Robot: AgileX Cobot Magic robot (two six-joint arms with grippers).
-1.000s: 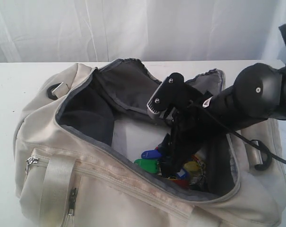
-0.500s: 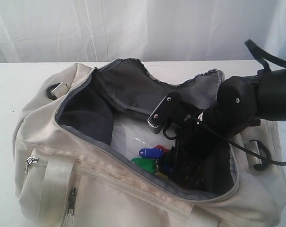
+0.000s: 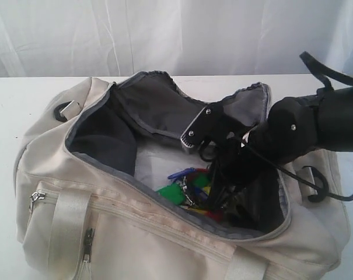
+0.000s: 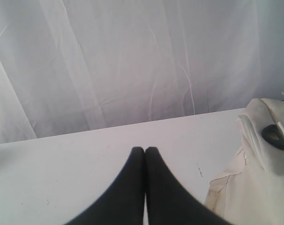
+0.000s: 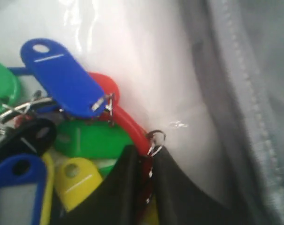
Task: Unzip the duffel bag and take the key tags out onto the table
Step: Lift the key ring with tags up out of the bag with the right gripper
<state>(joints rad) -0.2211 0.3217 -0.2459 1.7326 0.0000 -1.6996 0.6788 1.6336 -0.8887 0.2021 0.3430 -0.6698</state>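
Note:
The cream duffel bag (image 3: 112, 227) lies on the white table (image 3: 24, 105) with its top unzipped and its dark grey lining showing. Inside it lie the key tags (image 3: 185, 189), a bunch in green, blue, red and yellow. My right gripper (image 3: 218, 201) reaches down into the bag's opening. In the right wrist view the right gripper (image 5: 145, 154) is shut on the red ring of the key tags (image 5: 85, 122), beside a metal ring. My left gripper (image 4: 144, 150) is shut and holds nothing, above the table (image 4: 62, 159), next to one end of the duffel bag (image 4: 259, 173).
A white curtain (image 3: 164, 35) hangs behind the table. A black D-ring (image 3: 313, 186) sits on the bag's right end and another (image 3: 59, 111) on its left end. A webbing handle (image 3: 68, 227) crosses the near side. Clear plastic (image 5: 146, 70) lines the bag's floor.
My right gripper went deeper into the bag and closed its fingers on the red ring of the key tags. The bunch of tags shifted a little to the left. The bag's near wall shifted slightly to the left.

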